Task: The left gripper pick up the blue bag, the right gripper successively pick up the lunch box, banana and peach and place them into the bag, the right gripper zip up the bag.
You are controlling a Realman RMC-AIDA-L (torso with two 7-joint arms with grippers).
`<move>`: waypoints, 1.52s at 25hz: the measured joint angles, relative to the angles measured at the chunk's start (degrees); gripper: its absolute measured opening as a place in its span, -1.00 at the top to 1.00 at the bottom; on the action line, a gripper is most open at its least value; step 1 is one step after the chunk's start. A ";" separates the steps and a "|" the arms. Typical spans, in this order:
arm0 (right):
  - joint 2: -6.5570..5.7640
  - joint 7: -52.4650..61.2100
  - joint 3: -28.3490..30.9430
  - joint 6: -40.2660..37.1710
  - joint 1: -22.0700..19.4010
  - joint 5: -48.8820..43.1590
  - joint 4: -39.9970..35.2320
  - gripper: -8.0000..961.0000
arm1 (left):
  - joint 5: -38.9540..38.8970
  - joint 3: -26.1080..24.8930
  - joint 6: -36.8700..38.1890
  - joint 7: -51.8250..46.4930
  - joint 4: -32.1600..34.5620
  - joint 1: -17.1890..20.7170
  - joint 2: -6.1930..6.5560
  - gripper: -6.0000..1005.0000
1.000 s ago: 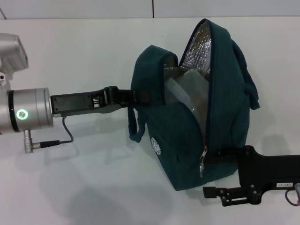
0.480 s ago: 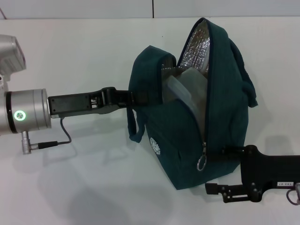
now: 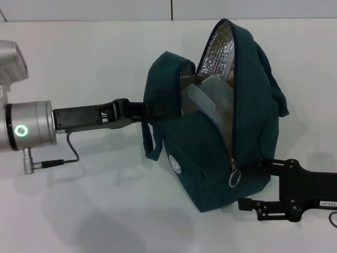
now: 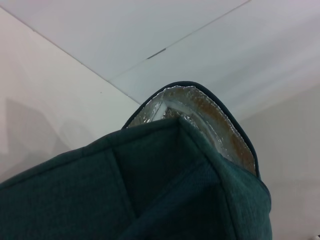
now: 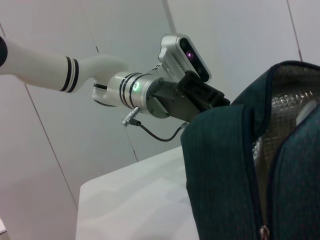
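The dark teal fabric bag with the silver foil lining [image 3: 221, 132] stands on the white table [image 3: 95, 63], its mouth gaping toward twelve o'clock, and a pale translucent lunch box [image 3: 208, 95] shows inside the opening. I can't make out a banana or peach in there. The left gripper [image 3: 152, 109], reaching in from nine o'clock, is clamped on the bag's near wall at the strap and holds that side up. The right gripper [image 3: 255, 169] sits at about four o'clock of the bag, at its lower corner, right beside the round metal zipper ring [image 3: 235, 179]; its jaws are open, not closed on the tab or the fabric just behind the ring.

This looks like the zipping stage, barely begun, since the slider is low at the start of the track. To do it well, I'd say the pull should follow the curve of the zipper up and over the top, not straight out, while the left gripper keeps the wall taut so the two edges meet. The lunch box corner sits close to the opening and could snag the track if the sides aren't drawn together.
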 joint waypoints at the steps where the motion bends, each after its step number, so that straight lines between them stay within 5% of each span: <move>1: 0.03 0.06 -0.04 0.03 0.00 -0.01 0.00 -0.60 | 0.00 0.00 0.04 0.00 0.00 -0.01 0.00 0.90; 24: 0.53 0.69 -0.43 1.64 -0.61 1.19 -0.26 -0.59 | 0.00 0.00 0.52 0.01 0.00 0.08 0.09 0.90; 38: 0.58 0.46 -9.51 4.33 1.67 8.06 2.27 -0.58 | 0.00 0.00 0.51 0.42 -0.02 0.58 0.36 0.90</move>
